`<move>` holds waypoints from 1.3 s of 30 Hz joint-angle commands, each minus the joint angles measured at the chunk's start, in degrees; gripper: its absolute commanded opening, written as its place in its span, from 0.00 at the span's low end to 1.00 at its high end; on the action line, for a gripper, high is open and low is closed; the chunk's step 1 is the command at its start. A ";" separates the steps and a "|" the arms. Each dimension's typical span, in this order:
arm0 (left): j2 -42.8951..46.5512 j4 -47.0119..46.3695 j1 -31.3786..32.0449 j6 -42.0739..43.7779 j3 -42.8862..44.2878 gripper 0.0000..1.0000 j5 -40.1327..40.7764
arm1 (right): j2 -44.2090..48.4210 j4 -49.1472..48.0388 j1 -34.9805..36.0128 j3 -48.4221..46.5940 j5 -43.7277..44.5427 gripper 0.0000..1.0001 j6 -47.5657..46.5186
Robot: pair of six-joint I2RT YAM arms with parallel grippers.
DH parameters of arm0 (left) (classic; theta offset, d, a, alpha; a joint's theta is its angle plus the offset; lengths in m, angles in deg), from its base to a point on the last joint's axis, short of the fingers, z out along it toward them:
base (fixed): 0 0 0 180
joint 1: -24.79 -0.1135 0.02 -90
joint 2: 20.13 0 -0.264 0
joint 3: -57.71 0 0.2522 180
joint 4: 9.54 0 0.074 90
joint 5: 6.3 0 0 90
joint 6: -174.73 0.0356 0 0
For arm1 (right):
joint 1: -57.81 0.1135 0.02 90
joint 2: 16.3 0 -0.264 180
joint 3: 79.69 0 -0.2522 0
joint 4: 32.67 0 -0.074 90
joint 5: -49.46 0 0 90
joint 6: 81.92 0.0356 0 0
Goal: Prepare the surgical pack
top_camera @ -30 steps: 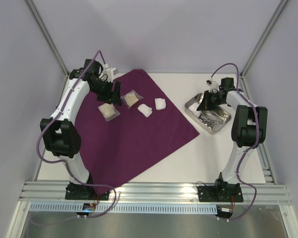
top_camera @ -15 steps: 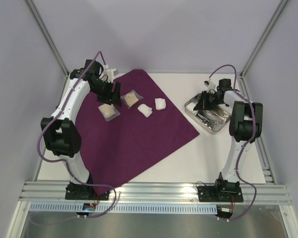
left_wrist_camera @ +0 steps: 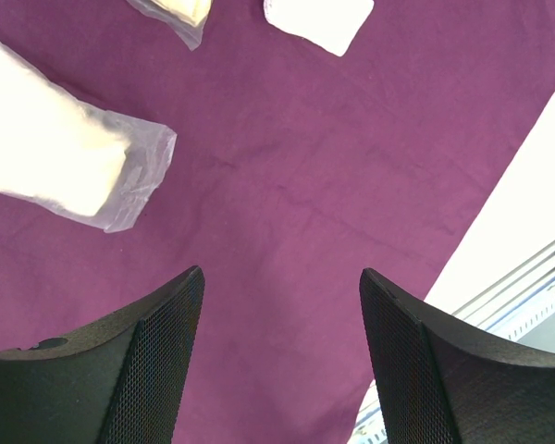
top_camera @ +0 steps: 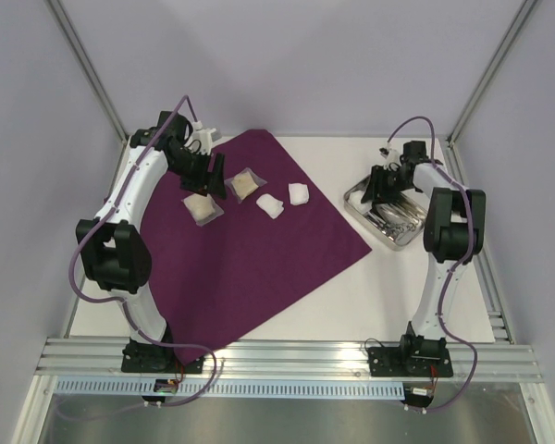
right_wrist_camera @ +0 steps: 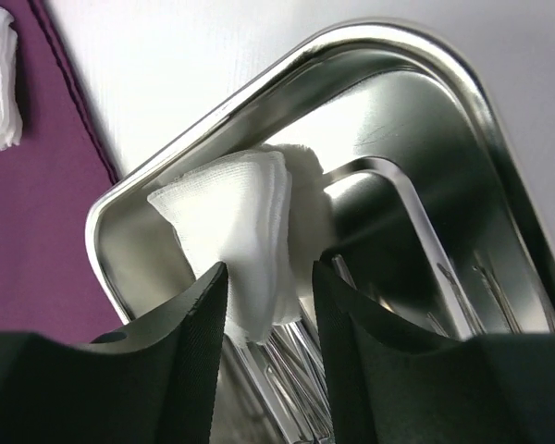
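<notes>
Ana: Pale lilac walls, aluminium posts in the corners, and a white tabletop [top_camera: 351,296]. What lies on it?

Ben: A dark-purple cloth [top_camera: 259,259], spread flat like a diamond over the left and middle. On its far part lie two clear packets with tan contents, the left packet [top_camera: 203,208] and the right packet [top_camera: 245,185]. Just right of them lie the nearer gauze pad [top_camera: 271,205] and the farther gauze pad [top_camera: 298,193], close together.

Ana: And the steel tray [right_wrist_camera: 250,109]?

Ben: It sits on bare tabletop to the right of the cloth, not touching it. The forceps [top_camera: 400,220] lie inside. A folded gauze pad [right_wrist_camera: 231,213] rests on them and leans into the tray's corner.

Ana: What about the right gripper [right_wrist_camera: 270,268]?

Ben: It is low over that end of the tray. Its fingers are parted with the folded pad's lower edge between them, so the grip looks released, not clenched. Whether a finger brushes the pad I cannot tell.

Ana: And the left gripper [left_wrist_camera: 280,273]?

Ben: It is spread wide and empty. It hangs above the cloth beside the left packet, touching nothing.
</notes>
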 commanded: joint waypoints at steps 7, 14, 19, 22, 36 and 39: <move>0.87 0.33 -0.15 0.56 1.71 0.77 -1.26 | 7.78 1.76 1.39 -1.73 10.29 0.56 -1.24; -0.09 -4.24 6.08 1.18 0.04 0.68 8.93 | 15.78 1.24 2.27 -1.47 17.67 0.63 -0.01; -10.17 -11.98 10.04 -3.56 3.79 0.61 11.58 | 25.16 -6.12 4.46 7.90 27.24 0.63 7.79; -18.01 -12.59 11.01 -5.75 9.94 0.67 9.92 | 30.53 -11.49 7.95 14.94 28.14 0.62 10.70; -30.25 -18.13 11.45 -13.15 16.74 0.66 4.38 | 27.44 -31.56 24.13 22.30 15.13 0.59 28.72; -29.90 -17.61 11.45 -12.54 16.65 0.65 5.07 | 18.56 -32.34 27.48 16.32 14.87 0.60 32.32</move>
